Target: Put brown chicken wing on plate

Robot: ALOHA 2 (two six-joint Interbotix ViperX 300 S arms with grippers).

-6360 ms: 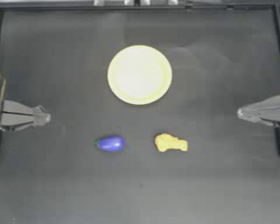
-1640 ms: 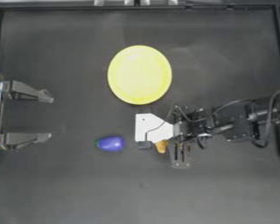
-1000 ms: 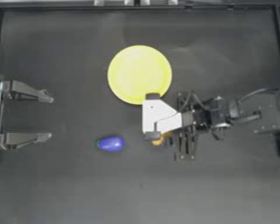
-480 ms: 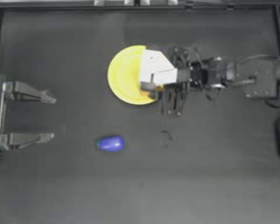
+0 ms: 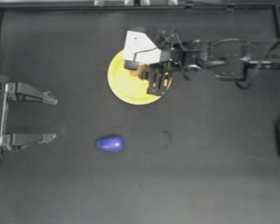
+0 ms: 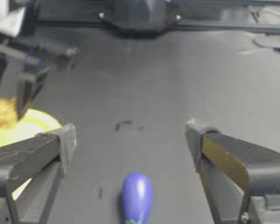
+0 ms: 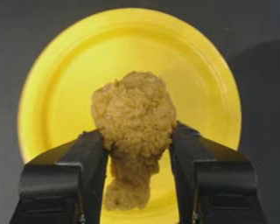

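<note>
robot lab setup: dark framed desk, two fixed arms at frame's left and right edges, toy props, exposed cabling upper right.

The dark surface carries the yellow plate and, well apart from it, a small rounded blue object.

The chicken wing in my right claw looks rough and crumbly; the plate seems smooth, possibly plastic.
</note>
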